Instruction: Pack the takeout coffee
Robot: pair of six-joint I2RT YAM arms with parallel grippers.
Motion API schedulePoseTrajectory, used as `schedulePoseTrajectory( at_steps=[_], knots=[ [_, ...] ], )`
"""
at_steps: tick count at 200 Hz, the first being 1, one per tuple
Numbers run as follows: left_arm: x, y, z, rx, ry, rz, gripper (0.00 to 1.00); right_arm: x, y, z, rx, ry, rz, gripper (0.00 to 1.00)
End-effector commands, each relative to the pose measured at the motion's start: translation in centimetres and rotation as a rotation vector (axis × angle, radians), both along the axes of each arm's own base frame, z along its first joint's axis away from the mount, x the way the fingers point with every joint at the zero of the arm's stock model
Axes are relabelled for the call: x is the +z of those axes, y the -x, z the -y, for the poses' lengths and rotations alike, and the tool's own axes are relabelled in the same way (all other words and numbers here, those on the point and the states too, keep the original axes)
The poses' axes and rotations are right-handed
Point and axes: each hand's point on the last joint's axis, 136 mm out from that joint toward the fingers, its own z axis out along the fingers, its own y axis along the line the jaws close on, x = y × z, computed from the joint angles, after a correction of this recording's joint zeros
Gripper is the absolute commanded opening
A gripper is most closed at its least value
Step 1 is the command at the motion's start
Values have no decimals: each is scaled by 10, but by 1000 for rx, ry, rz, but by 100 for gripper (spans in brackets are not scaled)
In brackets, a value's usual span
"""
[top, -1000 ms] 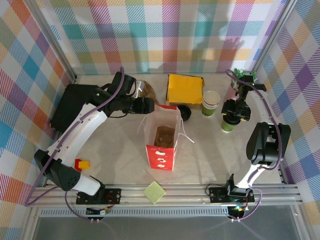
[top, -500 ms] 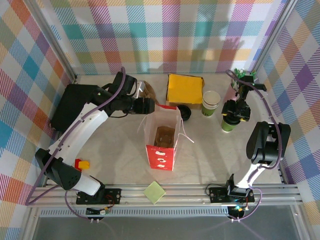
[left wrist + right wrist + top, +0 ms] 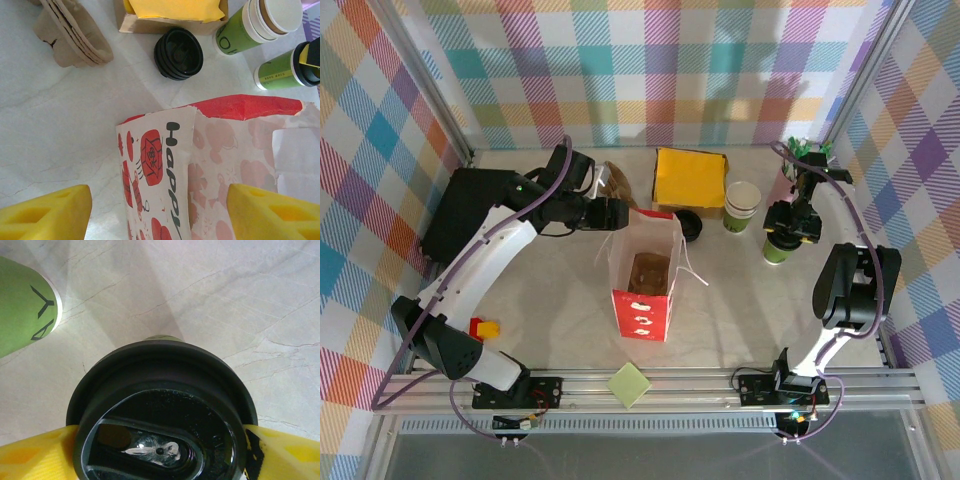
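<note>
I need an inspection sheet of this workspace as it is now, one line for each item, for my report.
Surface: pale marble-look table; no spill seen.
Job's things: takeout coffee upright at the right, lid on; red paper bag upright and open, something brown inside.
Clutter: stack of lidless cups, black lids, yellow box, cardboard carriers, green pad on the front rail.
Grippers: left gripper open at the bag's rear rim; right gripper open around the coffee's lid, cup on the table.
Cables: purple cable along each arm.
Surroundings: plaid walls, metal frame.
</note>
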Motion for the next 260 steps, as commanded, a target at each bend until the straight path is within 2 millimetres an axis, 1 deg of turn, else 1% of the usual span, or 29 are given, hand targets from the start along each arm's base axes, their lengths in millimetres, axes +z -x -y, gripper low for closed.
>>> schedulePoseTrajectory(
  at_steps=[1, 22, 40, 54, 67, 86, 113, 140, 153, 165, 199, 229, 260],
  knots=[
    [-8, 2, -3, 8, -9, -41, 71, -31, 18, -5, 11, -38, -107, 77],
    [-7, 1, -2, 4, -5, -40, 71, -28, 15, -5, 18, -41, -95, 73],
    [-4, 0, -1, 2, -5, -37, 71, -21, 12, -6, 21, -48, -89, 69],
    [-1, -1, -1, 5, -4, -30, 71, -8, 11, -8, 24, -54, -75, 67],
    [1, -2, -1, 8, -4, -22, 71, 10, 9, -10, 24, -61, -46, 67],
    [4, -3, -2, 15, 2, -13, 71, 35, 13, -13, 17, -64, -19, 66],
    [9, -5, -1, 25, 16, 3, 71, 68, 31, -27, 17, -94, 5, 65],
    [13, -5, -2, 30, 22, 16, 71, 95, 56, -45, 36, -100, -2, 65],
    [14, -4, -4, 34, 16, 19, 71, 114, 67, -52, 38, -98, 7, 65],
    [15, -4, -6, 41, 7, 19, 71, 129, 75, -62, 32, -110, 16, 66],
    [16, 1, -12, 41, -7, 36, 71, 163, 96, -104, 63, -150, 2, 65],
    [16, 6, -13, 31, 0, 40, 71, 198, 99, -139, 107, -186, 58, 64],
    [13, 11, -16, 31, 0, 34, 71, 226, 98, -181, 169, -253, 124, 64]
  ],
)
